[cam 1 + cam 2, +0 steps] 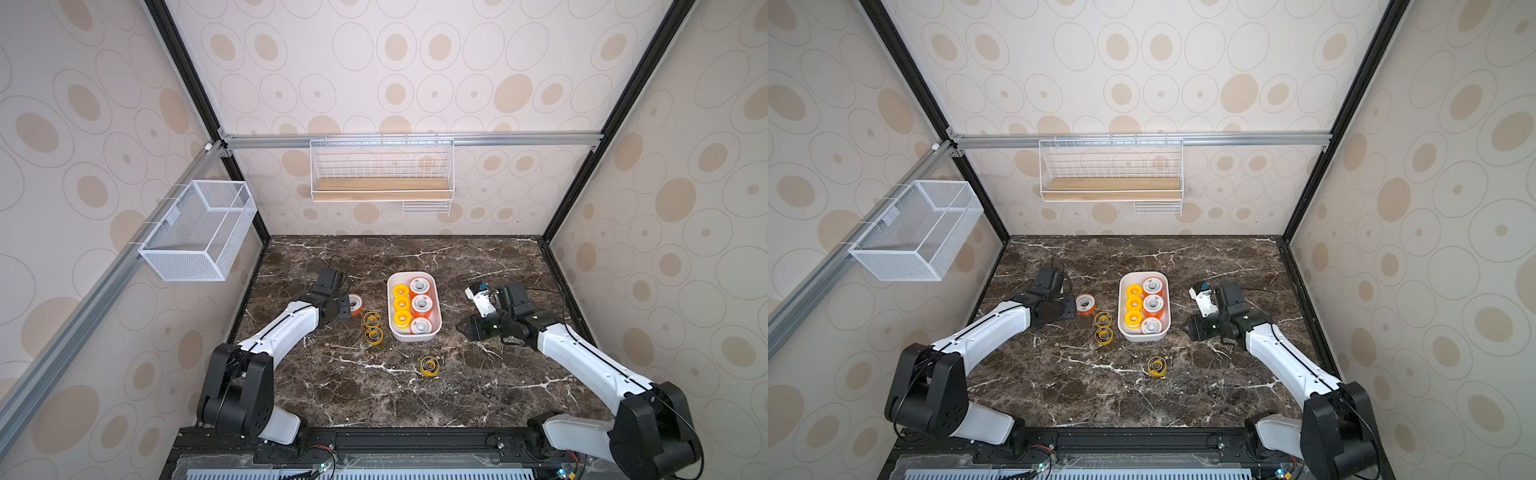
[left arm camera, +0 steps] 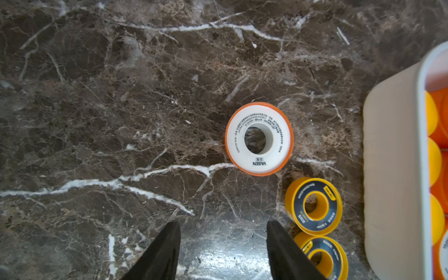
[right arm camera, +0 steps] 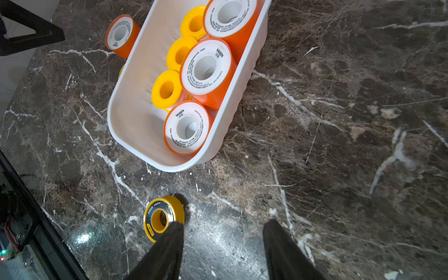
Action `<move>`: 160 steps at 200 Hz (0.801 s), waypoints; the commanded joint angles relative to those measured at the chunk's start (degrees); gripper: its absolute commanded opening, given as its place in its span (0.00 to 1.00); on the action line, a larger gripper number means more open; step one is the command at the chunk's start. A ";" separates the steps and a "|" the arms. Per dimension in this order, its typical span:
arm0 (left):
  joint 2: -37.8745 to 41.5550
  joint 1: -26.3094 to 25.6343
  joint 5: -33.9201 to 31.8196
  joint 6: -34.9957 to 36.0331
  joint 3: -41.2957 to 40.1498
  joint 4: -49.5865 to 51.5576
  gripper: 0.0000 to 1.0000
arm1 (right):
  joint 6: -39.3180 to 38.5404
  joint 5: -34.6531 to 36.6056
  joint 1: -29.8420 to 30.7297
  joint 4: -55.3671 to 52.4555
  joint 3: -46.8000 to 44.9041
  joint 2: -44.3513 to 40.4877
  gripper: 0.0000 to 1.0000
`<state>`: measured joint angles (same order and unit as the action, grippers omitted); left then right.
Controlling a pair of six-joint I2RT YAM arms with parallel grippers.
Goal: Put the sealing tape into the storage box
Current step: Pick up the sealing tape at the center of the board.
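The white storage box [image 1: 415,338] stands mid-table and holds several spools of sealing tape, plain yellow [image 1: 402,304] and orange with white faces [image 1: 421,305]. One orange spool [image 2: 259,138] lies flat on the marble to the left of the box. My left gripper [image 2: 223,225] is open just short of it, with nothing between the fingers. Two yellow dark-faced spools [image 1: 372,319] [image 1: 373,335] lie beside it, and a third [image 1: 430,365] lies in front of the box. My right gripper [image 3: 223,224] hangs open and empty to the right of the box [image 3: 135,97].
A white mesh basket [image 1: 195,232] hangs on the left wall. A wire rack with a wooden board [image 1: 381,189] hangs on the back wall. The dark marble tabletop [image 1: 498,374] ends at a black rail in front.
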<state>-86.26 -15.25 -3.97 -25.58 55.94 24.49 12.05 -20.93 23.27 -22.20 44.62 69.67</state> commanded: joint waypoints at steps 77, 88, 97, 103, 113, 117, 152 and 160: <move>-14.72 1.04 -1.26 2.90 12.59 -1.38 0.58 | 0.76 -1.07 -0.32 0.42 -2.44 -2.41 0.58; -16.09 1.09 -1.68 3.00 13.56 -1.29 0.57 | 0.67 -0.97 -0.26 0.33 -2.30 -2.37 0.58; -17.14 1.09 -1.98 3.07 14.27 -1.18 0.56 | 0.59 -0.87 -0.32 0.22 -2.18 -2.38 0.58; -17.76 1.13 -2.06 3.09 14.73 -1.11 0.55 | 0.50 -0.82 -0.32 0.21 -2.10 -2.33 0.58; -18.88 1.30 -1.93 3.12 15.50 -0.87 0.55 | 0.34 -0.63 -0.32 0.14 -2.08 -2.21 0.58; -19.29 1.34 -1.97 3.17 15.78 -0.66 0.55 | 0.42 -0.63 -0.32 0.14 -2.00 -2.25 0.58; -22.03 1.42 -2.50 3.47 17.28 -0.06 0.53 | 0.38 -0.95 -0.32 0.05 -1.63 -1.20 0.59; -22.49 1.41 -2.60 3.52 17.49 -0.01 0.53 | 0.30 -0.96 -0.27 0.06 -1.48 -1.03 0.58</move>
<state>-107.42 -14.44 -5.41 -23.16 71.05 23.07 12.25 -21.10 23.27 -21.58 42.57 67.75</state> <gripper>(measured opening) 0.536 0.584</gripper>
